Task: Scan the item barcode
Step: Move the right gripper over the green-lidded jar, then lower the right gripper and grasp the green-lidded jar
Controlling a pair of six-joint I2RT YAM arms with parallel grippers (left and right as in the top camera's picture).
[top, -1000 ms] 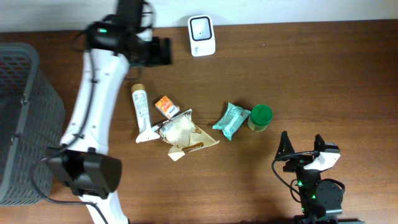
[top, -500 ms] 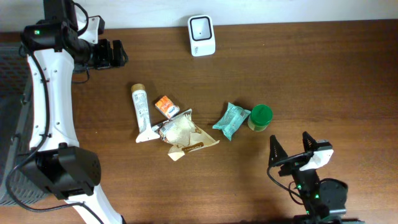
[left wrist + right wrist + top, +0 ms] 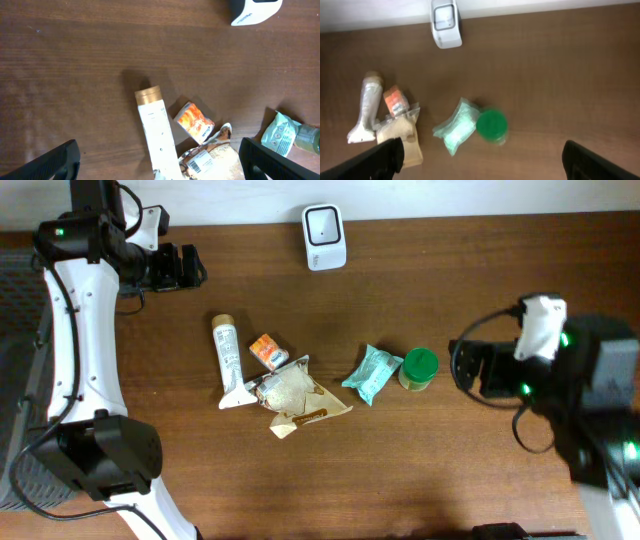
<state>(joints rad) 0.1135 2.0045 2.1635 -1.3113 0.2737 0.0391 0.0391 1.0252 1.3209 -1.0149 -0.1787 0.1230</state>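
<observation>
A white barcode scanner (image 3: 324,237) stands at the table's far edge. Mid-table lie a white tube (image 3: 229,360), a small orange box (image 3: 268,351), a beige bag (image 3: 295,395), a teal packet (image 3: 373,373) and a green-lidded jar (image 3: 418,368). My left gripper (image 3: 190,267) hangs open at the far left, above bare wood. In its wrist view, the tube (image 3: 157,130), orange box (image 3: 194,122) and the bag's barcode label (image 3: 202,161) lie below the open left gripper (image 3: 159,162). My right gripper (image 3: 462,368) is open just right of the jar. Its blurred wrist view shows the jar (image 3: 491,125) and packet (image 3: 457,127).
A grey mesh basket (image 3: 12,330) stands past the table's left edge, behind the left arm. The scanner (image 3: 255,11) shows at the top right of the left wrist view and, as scanner (image 3: 445,22), at the top of the right wrist view.
The right arm has risen from the front edge and now hangs beside the green jar. The left arm swung left a second ago and has held still since.
</observation>
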